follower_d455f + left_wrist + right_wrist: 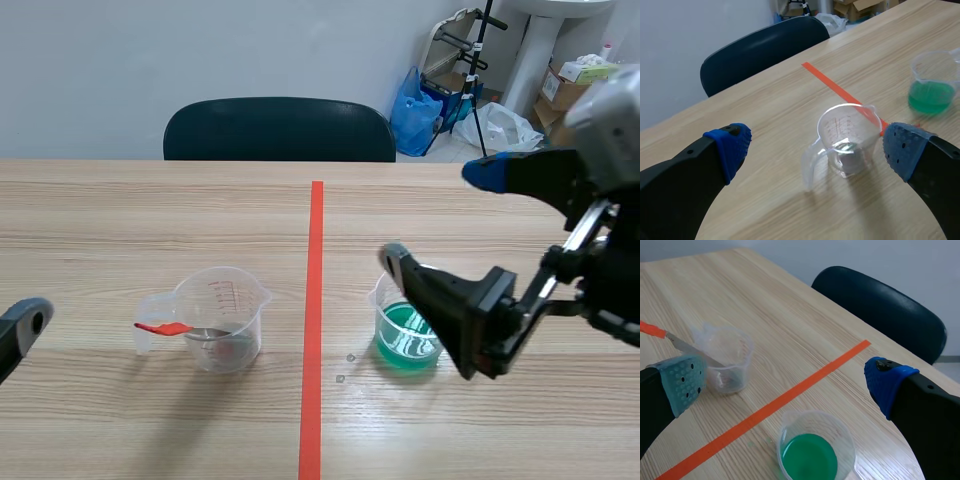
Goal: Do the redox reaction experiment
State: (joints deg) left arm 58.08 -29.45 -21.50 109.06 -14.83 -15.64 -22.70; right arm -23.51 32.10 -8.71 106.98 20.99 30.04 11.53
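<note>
Two cups sit toward the robot's edge of the table (120, 220), one on each side of the orange-red tape line (316, 300). The cup of green liquid (407, 335) is on the right, and the right gripper (437, 215) hangs just over it with its fingers wide open, holding nothing. The left gripper (817, 147) is wide open and empty too, near the clear measuring cup (222, 320), which has a little red-handled spoon (160, 327) leaning in it. The job now looks like picking up the green cup to pour. The fingers should go down on both sides of it, squeeze softly so the thin cup does not bend, lift it flat, and tip slowly, away from the spoon.
</note>
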